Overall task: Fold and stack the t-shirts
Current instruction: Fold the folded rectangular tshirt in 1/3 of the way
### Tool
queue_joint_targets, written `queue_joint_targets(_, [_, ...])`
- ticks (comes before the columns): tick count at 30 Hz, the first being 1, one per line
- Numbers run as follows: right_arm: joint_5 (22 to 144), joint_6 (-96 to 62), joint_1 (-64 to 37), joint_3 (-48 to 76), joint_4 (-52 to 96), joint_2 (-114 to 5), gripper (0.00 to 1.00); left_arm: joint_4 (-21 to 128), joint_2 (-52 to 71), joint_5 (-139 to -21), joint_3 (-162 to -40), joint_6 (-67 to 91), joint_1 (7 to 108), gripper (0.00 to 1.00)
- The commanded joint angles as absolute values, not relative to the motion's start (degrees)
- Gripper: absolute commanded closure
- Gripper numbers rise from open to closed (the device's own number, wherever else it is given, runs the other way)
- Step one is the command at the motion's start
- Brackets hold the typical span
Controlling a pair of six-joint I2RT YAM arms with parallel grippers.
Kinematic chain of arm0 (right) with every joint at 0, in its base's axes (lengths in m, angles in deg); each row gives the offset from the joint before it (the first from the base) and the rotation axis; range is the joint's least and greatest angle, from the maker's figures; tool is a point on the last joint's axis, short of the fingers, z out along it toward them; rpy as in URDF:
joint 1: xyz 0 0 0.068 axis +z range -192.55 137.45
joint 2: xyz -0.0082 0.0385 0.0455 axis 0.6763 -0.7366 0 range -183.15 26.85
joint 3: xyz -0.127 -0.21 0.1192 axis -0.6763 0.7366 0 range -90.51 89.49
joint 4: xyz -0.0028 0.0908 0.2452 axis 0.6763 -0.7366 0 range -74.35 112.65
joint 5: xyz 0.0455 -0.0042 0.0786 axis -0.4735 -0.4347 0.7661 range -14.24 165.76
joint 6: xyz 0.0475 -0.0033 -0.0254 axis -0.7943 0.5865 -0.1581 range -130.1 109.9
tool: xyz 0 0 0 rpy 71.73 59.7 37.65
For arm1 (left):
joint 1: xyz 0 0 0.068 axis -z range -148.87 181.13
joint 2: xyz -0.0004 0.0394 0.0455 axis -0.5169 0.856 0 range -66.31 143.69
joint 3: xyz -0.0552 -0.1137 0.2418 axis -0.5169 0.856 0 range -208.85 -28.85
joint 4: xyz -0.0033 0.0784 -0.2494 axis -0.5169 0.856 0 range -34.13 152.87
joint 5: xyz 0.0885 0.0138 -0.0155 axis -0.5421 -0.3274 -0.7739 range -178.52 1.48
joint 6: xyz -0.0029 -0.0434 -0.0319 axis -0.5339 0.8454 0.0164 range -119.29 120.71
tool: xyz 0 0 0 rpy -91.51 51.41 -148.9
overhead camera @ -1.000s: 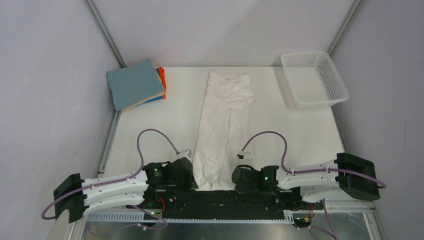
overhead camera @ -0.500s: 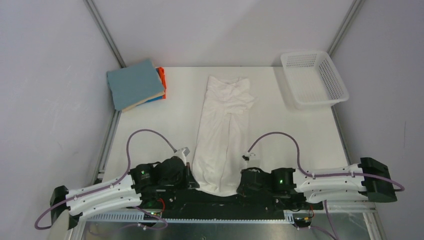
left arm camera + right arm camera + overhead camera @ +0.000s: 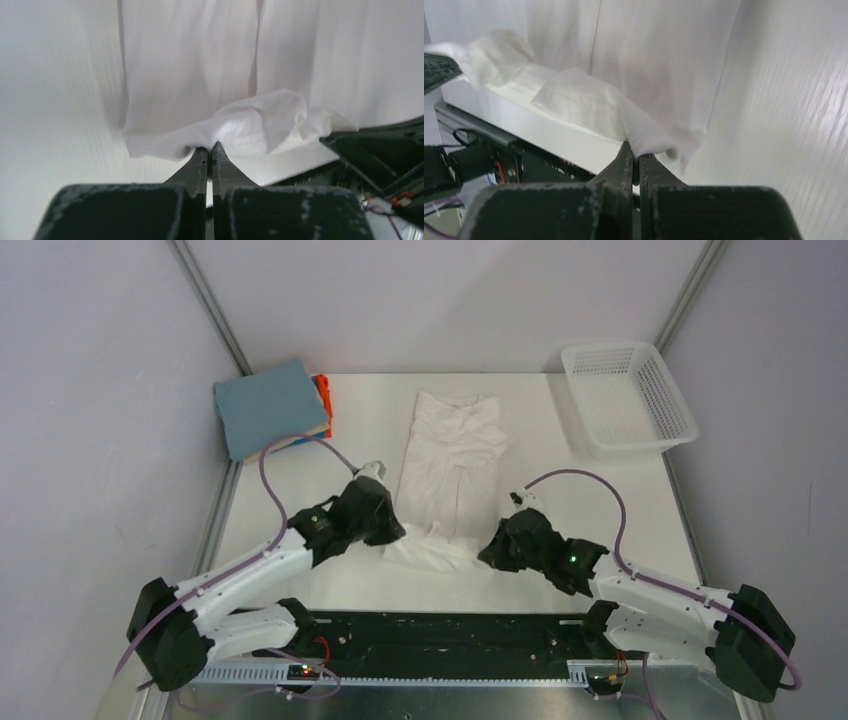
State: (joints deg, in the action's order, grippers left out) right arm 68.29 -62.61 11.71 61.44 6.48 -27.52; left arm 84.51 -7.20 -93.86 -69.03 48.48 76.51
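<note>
A white t-shirt (image 3: 452,455) lies lengthwise down the middle of the table, folded into a narrow strip, its collar end far from me. Its near hem (image 3: 432,552) is lifted and doubled back over the strip. My left gripper (image 3: 392,536) is shut on the hem's left corner (image 3: 210,142). My right gripper (image 3: 492,548) is shut on the right corner (image 3: 644,145). Both hold the cloth above the table. A stack of folded t-shirts (image 3: 270,408), blue-grey on top with beige, bright blue and orange edges showing, sits at the far left corner.
A white mesh basket (image 3: 627,397) stands at the far right corner. Metal frame posts rise at both back corners. A black rail (image 3: 440,635) with wiring runs along the table's near edge between the arm bases.
Both grippers have risen from the near edge and moved away from me with the white t-shirt's hem, so the strip is shorter and its near end is doubled over.
</note>
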Motion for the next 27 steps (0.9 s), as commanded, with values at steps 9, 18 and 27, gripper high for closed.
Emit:
queue_joint_targets(9, [78.9,-50.8,-5.9,48.4,16.5,-43.4,1.0,77.2,16.4,-86.7,-89.9,33.1,64.3,1.0])
queue_joint_targets(18, [83.4,-47.3,-13.1,40.9,19.1,-55.3,1.0,77.2,29.9,-81.4,-101.3,29.3,58.2,1.0])
queue_joint_targets(27, [87.2,-46.4,-17.7,36.0,22.0,-65.0,1.0,77.4,40.7,-76.5,-109.4,23.8,55.3,1.0])
